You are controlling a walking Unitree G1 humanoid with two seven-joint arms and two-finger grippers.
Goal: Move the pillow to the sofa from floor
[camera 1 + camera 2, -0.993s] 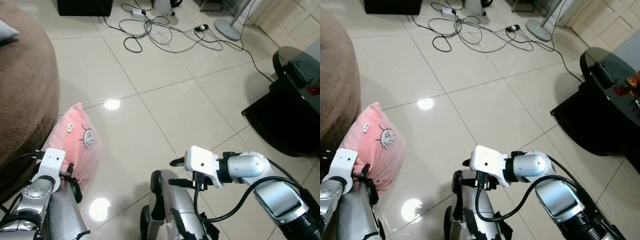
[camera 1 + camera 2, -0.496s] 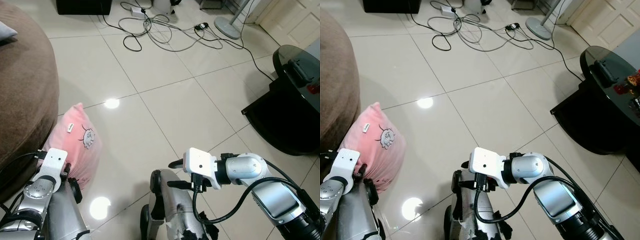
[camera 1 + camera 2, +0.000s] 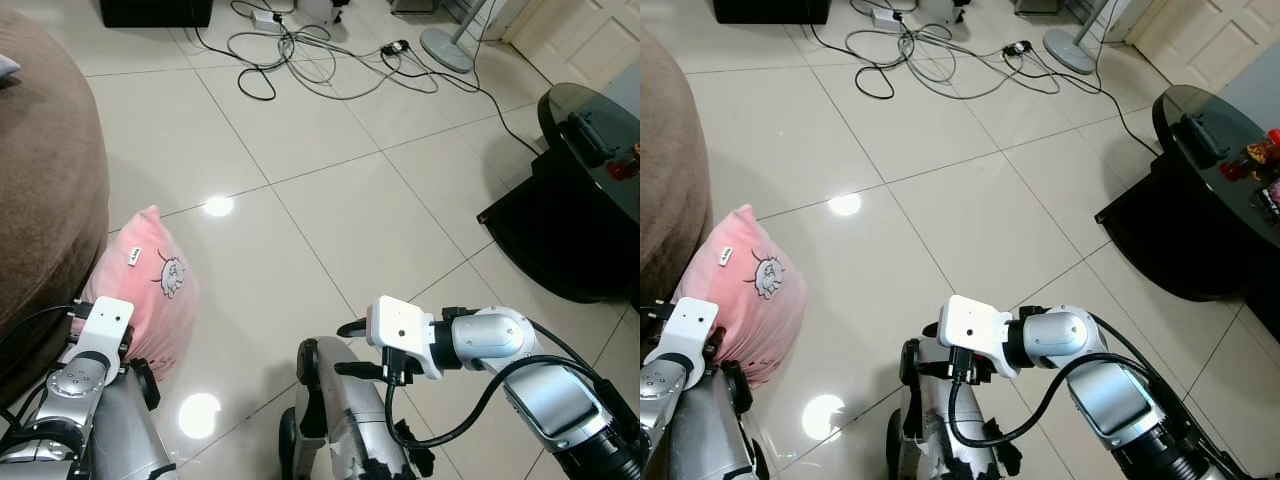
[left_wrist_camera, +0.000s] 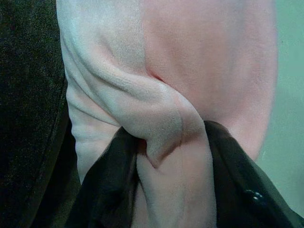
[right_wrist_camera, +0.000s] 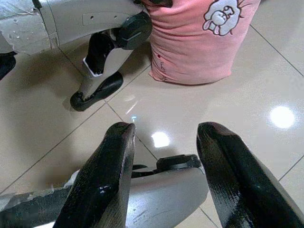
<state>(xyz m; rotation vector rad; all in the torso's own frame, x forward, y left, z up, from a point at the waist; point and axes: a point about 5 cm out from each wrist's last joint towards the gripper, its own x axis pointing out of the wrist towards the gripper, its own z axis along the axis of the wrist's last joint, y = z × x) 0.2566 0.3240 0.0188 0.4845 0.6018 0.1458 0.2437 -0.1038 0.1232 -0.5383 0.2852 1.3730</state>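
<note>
A pink pillow (image 3: 150, 280) with a small cartoon print stands on the tiled floor, leaning against the brown sofa (image 3: 40, 190) on my left. My left gripper (image 4: 171, 156) is shut on a fold of the pillow's fabric, pinched between both black fingers (image 4: 107, 190). From the head, my left wrist (image 3: 100, 335) sits low against the pillow's near side. My right gripper (image 5: 166, 156) is open and holds nothing. It hangs in front of my body, to the right of the pillow (image 5: 199, 42), with its fingers pointing left (image 3: 350, 348).
A tangle of cables (image 3: 310, 60) and a fan base (image 3: 450, 45) lie on the far floor. A black glass table (image 3: 590, 200) stands at the right. My own legs (image 3: 340, 420) are below the right gripper. Open tiles lie ahead.
The whole view has shifted slightly. The left gripper is now shut on the pillow, low beside the sofa. The right arm has barely moved.
</note>
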